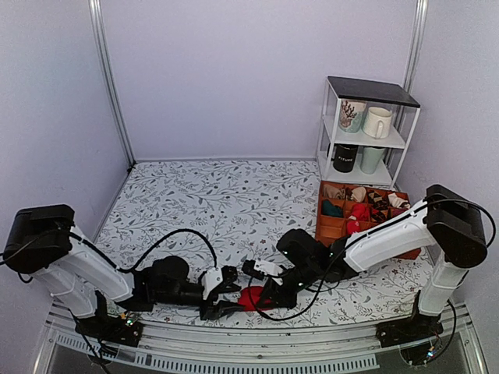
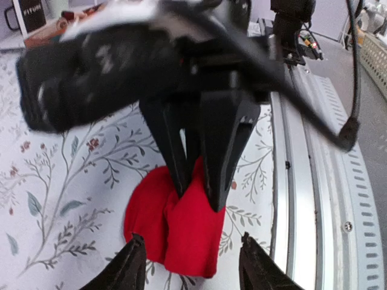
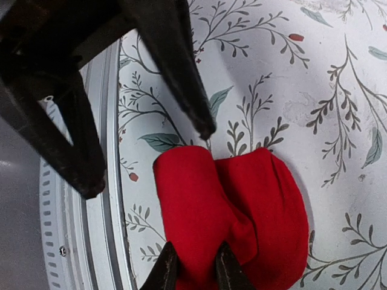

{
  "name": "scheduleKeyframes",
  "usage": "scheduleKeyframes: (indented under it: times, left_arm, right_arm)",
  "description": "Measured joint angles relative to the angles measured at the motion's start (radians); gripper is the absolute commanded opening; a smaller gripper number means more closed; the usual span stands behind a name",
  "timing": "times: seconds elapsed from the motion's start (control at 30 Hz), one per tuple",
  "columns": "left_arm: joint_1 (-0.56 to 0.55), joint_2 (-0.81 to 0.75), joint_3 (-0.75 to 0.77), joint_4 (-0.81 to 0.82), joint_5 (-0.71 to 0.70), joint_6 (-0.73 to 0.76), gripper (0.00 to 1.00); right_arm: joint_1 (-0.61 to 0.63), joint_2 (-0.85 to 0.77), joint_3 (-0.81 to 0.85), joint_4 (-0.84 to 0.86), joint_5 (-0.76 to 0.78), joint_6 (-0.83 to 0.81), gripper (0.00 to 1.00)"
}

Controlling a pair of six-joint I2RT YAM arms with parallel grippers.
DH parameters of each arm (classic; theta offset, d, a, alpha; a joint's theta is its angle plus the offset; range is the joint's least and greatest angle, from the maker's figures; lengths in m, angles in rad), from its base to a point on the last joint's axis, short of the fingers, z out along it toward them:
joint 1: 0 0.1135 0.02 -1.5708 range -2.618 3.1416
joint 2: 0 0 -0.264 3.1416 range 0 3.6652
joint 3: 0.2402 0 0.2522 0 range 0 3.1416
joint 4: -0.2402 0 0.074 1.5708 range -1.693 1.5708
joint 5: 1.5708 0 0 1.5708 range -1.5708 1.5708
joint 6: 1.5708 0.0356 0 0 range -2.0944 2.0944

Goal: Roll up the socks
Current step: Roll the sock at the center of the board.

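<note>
The plain red socks lie folded into a short thick bundle on the patterned table, close to its front edge. My right gripper is shut on a fold at one end of them; its tips pinch the fabric. My left gripper is open and empty. Its tips stand apart on either side of the opposite end of the socks without touching them. The right fingers point down into the fabric in the left wrist view. No white mark shows.
An orange tray with several sock bundles sits at the right. A white shelf with mugs stands behind it. The metal front rail runs just beside the socks, also in the left wrist view.
</note>
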Motion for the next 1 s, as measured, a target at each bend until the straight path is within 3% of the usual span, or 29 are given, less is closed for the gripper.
scheduleKeyframes:
  times: [0.13, 0.4, 0.5, 0.6, 0.67, 0.7, 0.83, 0.9, 1.0]
  left_arm:
    - [-0.005, -0.033, 0.016, -0.024, -0.029, 0.080, 0.53]
    - [-0.023, 0.100, 0.061, -0.039, -0.024, 0.124, 0.50]
    - [-0.028, 0.125, 0.061, -0.035, -0.023, 0.126, 0.39]
    - [-0.028, 0.135, 0.061, -0.028, -0.030, 0.129, 0.18]
    - [-0.028, 0.139, 0.062, -0.021, -0.030, 0.123, 0.16]
    - [-0.028, 0.140, 0.062, -0.018, -0.027, 0.125, 0.18]
    - [-0.028, 0.140, 0.063, -0.016, -0.024, 0.121, 0.44]
    - [-0.030, 0.140, 0.064, -0.013, -0.019, 0.109, 0.48]
    - [-0.032, 0.140, 0.064, -0.006, -0.015, 0.108, 0.46]
  right_arm:
    - [-0.017, 0.039, 0.063, -0.080, -0.058, 0.048, 0.18]
    - [-0.032, 0.074, 0.118, -0.164, -0.114, 0.111, 0.19]
    - [-0.039, 0.080, 0.127, -0.177, -0.127, 0.120, 0.19]
    - [-0.045, 0.089, 0.133, -0.187, -0.147, 0.127, 0.19]
    - [-0.047, 0.092, 0.137, -0.193, -0.154, 0.129, 0.19]
    - [-0.048, 0.093, 0.138, -0.195, -0.158, 0.130, 0.19]
    - [-0.053, 0.100, 0.139, -0.196, -0.172, 0.130, 0.19]
    - [-0.054, 0.102, 0.140, -0.195, -0.177, 0.132, 0.19]
    - [-0.056, 0.107, 0.143, -0.195, -0.185, 0.134, 0.19]
